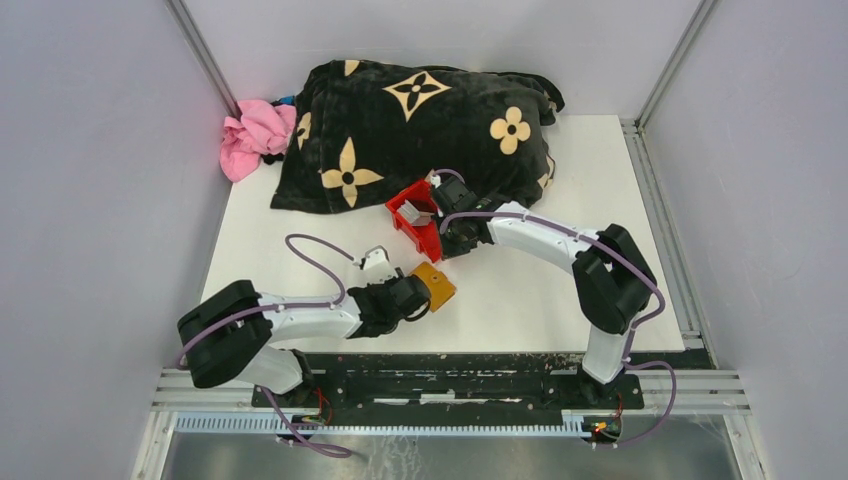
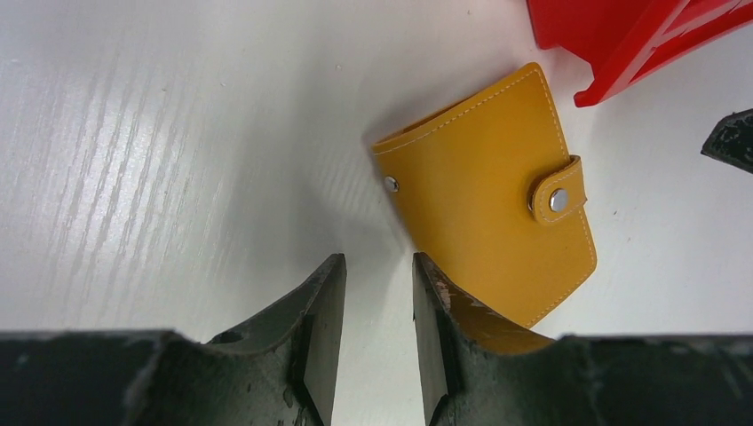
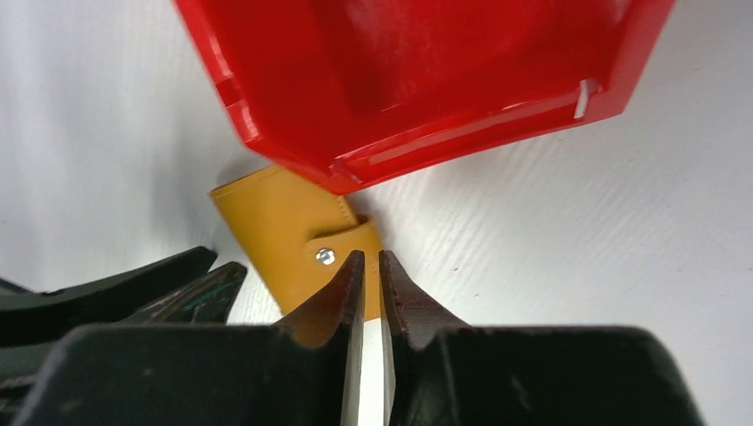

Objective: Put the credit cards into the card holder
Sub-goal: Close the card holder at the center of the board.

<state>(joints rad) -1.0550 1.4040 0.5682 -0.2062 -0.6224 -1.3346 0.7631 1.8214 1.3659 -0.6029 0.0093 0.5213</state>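
Note:
The tan card holder [image 1: 436, 287] [image 2: 488, 204] [image 3: 275, 231] lies folded and snapped shut on the white table, just in front of the red bin [image 1: 420, 238] [image 2: 622, 44] [image 3: 400, 80]. Grey-white credit cards [image 1: 411, 213] rest inside the bin. My left gripper [image 1: 422, 302] [image 2: 377, 259] is open over bare table at the holder's near-left corner, with its right finger over that corner. My right gripper [image 1: 445, 250] [image 3: 370, 256] hovers at the holder's strap edge. Its jaws stand only a narrow slit apart, and nothing shows between them.
A black blanket with tan flowers [image 1: 420, 120] covers the back of the table, with a pink cloth [image 1: 255, 135] at its left. The left gripper's fingers [image 3: 178, 275] show in the right wrist view, close beside the right gripper. Grey walls enclose the table.

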